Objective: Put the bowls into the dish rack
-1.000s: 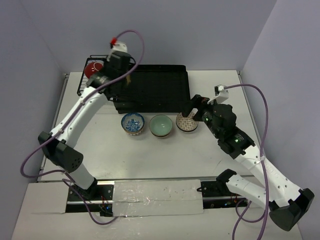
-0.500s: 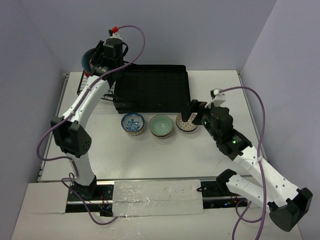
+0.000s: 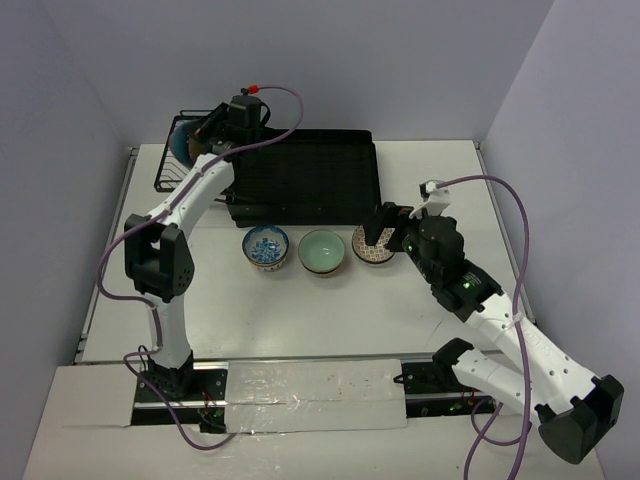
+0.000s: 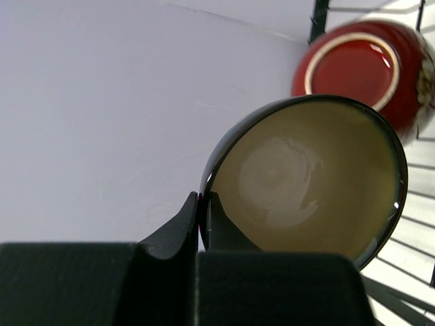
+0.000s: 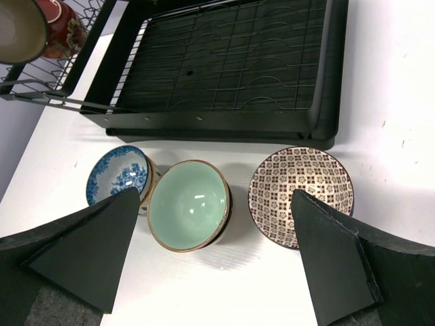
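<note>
Five bowls: red bowl [image 4: 367, 68] sits in the wire basket [image 3: 166, 180] of the dish rack [image 3: 300, 185]; black bowl [image 4: 306, 176], rim pinched in the left fingers [image 4: 180, 221], hangs above that basket; blue bowl [image 5: 117, 178], green bowl [image 5: 188, 204] and patterned bowl [image 5: 301, 187] lie unloaded on the tabletop [image 5: 408, 136] under wide-open, empty right fingers [image 5: 88, 244].

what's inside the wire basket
A red bowl lies in the basket. The left pincer holds a dark bowl by its rim beside it. What lies beneath them is covered.
</note>
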### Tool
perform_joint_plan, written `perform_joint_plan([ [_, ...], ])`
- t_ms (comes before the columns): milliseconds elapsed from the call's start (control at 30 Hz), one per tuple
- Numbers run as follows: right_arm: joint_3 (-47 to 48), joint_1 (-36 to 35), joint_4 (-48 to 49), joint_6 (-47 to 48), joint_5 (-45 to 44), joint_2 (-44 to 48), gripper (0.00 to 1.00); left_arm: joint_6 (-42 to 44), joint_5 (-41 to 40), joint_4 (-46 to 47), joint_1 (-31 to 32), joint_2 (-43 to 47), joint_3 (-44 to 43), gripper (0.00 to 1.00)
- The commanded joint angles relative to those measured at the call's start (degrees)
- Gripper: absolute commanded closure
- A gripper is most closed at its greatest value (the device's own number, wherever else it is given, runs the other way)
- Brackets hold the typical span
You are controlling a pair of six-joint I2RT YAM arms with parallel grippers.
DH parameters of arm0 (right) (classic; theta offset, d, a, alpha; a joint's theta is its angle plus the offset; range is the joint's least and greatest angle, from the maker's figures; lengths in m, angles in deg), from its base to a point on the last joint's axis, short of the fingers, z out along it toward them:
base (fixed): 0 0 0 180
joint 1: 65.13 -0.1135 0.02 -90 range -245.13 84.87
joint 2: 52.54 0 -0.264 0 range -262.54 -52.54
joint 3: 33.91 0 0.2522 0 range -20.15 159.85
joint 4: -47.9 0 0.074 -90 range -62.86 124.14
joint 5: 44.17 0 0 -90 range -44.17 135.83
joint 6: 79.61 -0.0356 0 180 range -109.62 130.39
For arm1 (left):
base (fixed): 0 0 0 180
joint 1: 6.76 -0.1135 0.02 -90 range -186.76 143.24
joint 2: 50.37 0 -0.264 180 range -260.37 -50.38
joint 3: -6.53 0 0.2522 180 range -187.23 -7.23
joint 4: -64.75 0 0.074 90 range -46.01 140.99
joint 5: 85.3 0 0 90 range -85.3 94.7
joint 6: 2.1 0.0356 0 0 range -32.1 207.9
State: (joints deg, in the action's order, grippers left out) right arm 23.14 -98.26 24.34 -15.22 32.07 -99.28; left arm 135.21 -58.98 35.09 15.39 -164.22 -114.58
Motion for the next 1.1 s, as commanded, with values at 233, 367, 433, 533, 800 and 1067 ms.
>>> perform_joint_plan([
  [233, -0.8, 0.3, 2.5, 1.1, -1.4, 0.3, 0.0, 1.6, -2.9, 1.7, 0.5, -0.5, 0.8, 1.0],
  [367, -1.1, 0.3, 2.8, 1.2, -1.5, 0.4, 0.0, 4.0, -4.7, 3.9, 1.0, -2.0, 2.4, 1.0],
  [433, -1.2, 0.3, 2.8, 1.2, -1.5, 0.6, 0.0, 5.9, -5.4, 6.0, 1.4, -2.7, 3.2, 1.0],
  [533, -1.5, 0.3, 2.9, 1.2, -1.5, 0.8, 0.0, 6.9, -5.8, 7.1, 2.4, -3.4, 3.6, 0.98],
  [800, -2.1, 0.3, 3.4, 1.3, -1.5, 1.3, 0.0, 10.2, -6.9, 10.8, 5.1, -5.3, 4.0, 0.91],
  [1067, -2.5, 0.3, 3.4, 1.3, -2.0, 1.8, 0.0, 10.0, -6.8, 12.2, 7.5, -7.4, 4.4, 0.79],
])
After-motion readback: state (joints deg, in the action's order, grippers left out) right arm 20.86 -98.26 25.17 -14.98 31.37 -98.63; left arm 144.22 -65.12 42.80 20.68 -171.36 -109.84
